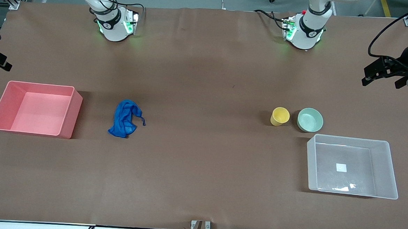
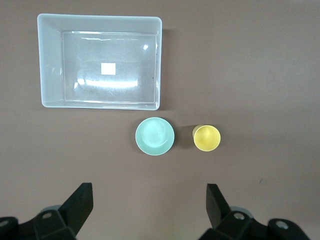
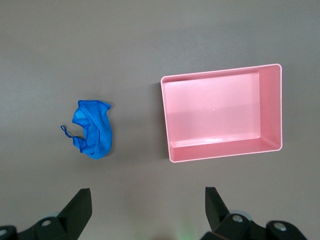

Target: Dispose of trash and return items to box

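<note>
The blue rag (image 1: 125, 118) lies crumpled on the table beside the pink bin, its string trailing; it also shows in the right wrist view (image 3: 92, 129). The yellow cup (image 1: 280, 116) and the mint-green bowl (image 1: 310, 119) stand upright side by side, just farther from the front camera than the clear box (image 1: 359, 157). The box holds only its white label. The left wrist view shows the cup (image 2: 206, 138), bowl (image 2: 155, 136) and box (image 2: 50, 65). My left gripper (image 2: 149, 192) is open and empty, high over bare table. My right gripper (image 3: 148, 192) is open and empty, high over bare table.
An empty pink bin (image 1: 69, 112) stands at the right arm's end of the table and shows in the right wrist view (image 3: 215, 150). The black thing over the table at the left arm's end is my left gripper. Both arm bases stand along the table's back edge.
</note>
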